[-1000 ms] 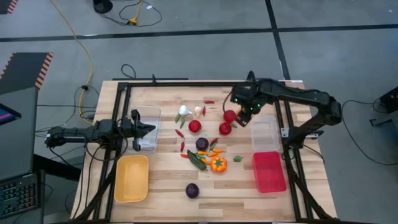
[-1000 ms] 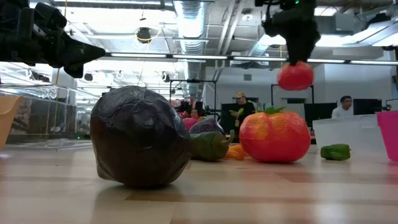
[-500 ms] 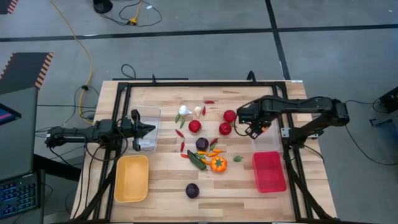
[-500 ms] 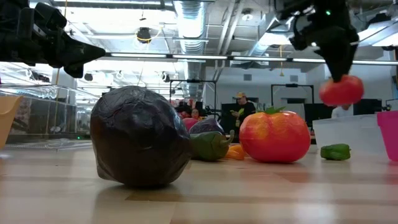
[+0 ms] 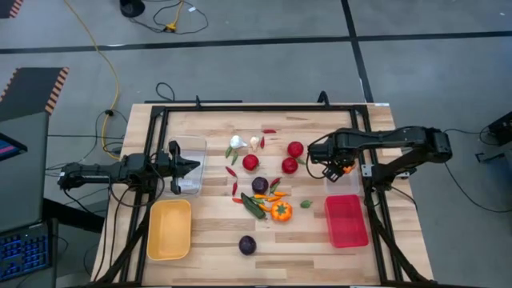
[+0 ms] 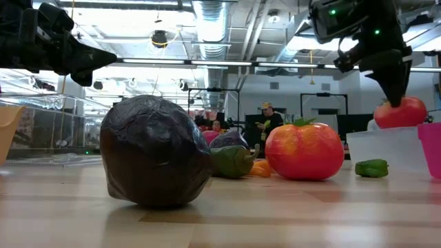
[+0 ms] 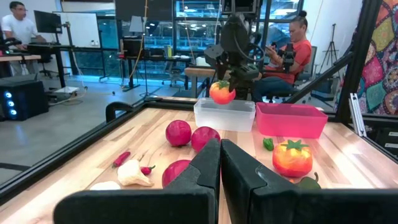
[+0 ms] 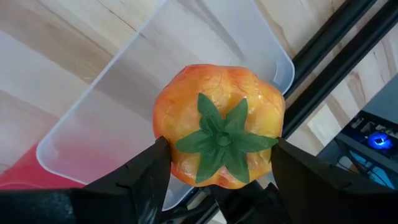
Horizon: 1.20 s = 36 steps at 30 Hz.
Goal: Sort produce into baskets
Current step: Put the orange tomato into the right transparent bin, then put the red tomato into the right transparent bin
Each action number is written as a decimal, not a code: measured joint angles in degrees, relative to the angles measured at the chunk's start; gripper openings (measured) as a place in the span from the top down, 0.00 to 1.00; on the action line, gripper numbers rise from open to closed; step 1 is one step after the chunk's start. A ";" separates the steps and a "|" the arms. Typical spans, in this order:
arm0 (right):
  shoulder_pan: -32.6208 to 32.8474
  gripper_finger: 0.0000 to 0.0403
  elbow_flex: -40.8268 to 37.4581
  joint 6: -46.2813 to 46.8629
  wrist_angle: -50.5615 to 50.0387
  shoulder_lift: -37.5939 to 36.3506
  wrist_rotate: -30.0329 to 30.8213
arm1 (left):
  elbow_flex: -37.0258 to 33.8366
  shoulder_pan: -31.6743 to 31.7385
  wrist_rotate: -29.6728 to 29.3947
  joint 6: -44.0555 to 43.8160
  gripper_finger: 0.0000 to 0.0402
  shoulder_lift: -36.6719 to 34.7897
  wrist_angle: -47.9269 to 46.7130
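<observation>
My right gripper (image 5: 334,165) is shut on a red-orange toy tomato (image 8: 217,134) with a green calyx, held just above the clear bin (image 5: 342,182) at the table's right. The tomato also shows in the low view (image 6: 400,113) and the left wrist view (image 7: 222,92). The red bin (image 5: 346,221) stands near the clear one. My left gripper (image 5: 181,164) is shut and empty over a second clear bin (image 5: 192,152) at the left. Loose produce lies mid-table: tomatoes (image 5: 250,162), a purple round (image 5: 260,185), an orange pepper (image 5: 281,211), garlic (image 5: 238,142), chillies (image 5: 254,206). My right gripper pinches the tomato by two opposite sides (image 8: 163,146) between its two fingers (image 8: 146,171). The fingers come from above, pointing down. The tomato sits upright, calyx up toward the wrist, lifted clear and hanging over the clear bin's inside (image 8: 118,99).
A yellow bin (image 5: 170,230) stands at the near left. A lone purple round (image 5: 247,245) lies near the front edge. A black frame (image 5: 240,110) runs round the table. People sit in the room beyond the table.
My right gripper has carried the tomato from above the table's middle toward the right edge and the near side, and down. The tomato now hangs low over the right clear bin. The gripper stays shut on it.
</observation>
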 joint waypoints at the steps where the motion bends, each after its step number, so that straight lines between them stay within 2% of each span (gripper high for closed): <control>1: 0.00 0.29 0.00 -0.02 0.00 0.00 0.00 | 0.00 0.00 0.00 0.00 1.00 0.00 0.00; 8: 0.00 0.27 0.02 -0.26 0.00 0.00 0.00 | 0.00 0.01 0.00 0.00 1.00 0.00 0.00; 26: 0.00 0.03 0.02 -0.44 -0.04 0.02 -0.09 | 0.00 0.01 -0.02 -0.70 1.00 0.00 0.00; 32: 0.00 0.01 0.84 -3.16 -0.76 0.04 -1.07 | 0.00 0.01 0.00 -0.74 1.00 0.00 0.00; 36: 0.00 0.01 4.18 -3.65 -0.73 0.04 -2.04 | 0.00 0.01 -0.02 -0.76 1.00 0.00 0.00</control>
